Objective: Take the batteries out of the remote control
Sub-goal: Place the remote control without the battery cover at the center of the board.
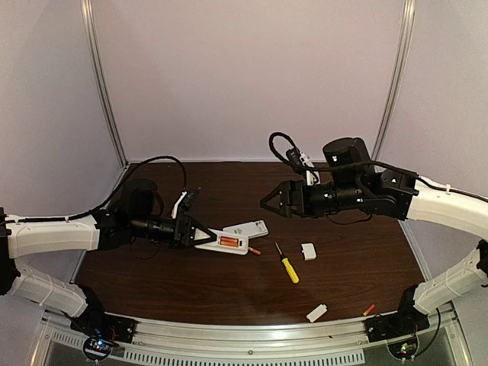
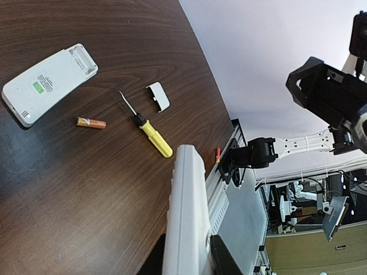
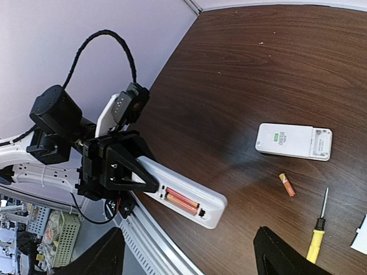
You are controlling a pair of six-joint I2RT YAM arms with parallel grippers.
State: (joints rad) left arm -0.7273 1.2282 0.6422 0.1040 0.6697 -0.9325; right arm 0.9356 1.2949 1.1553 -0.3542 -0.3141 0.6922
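Left hand [image 1: 200, 238] is clamped on the left end of the white remote control [image 1: 242, 246]. The remote's long axis points right, its open bay faces up, and two orange-red batteries [image 1: 229, 242] sit lengthwise inside. Right hand [image 1: 276, 202] hangs above and right of the remote's free end, jaws wide apart, empty and facing it, so I'd say it's the one to reach down-left for the cells.

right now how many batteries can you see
4. Two batteries sit in the remote held by the left gripper; one lies loose beside the screwdriver; one lies near the table's front edge. More may be hidden.
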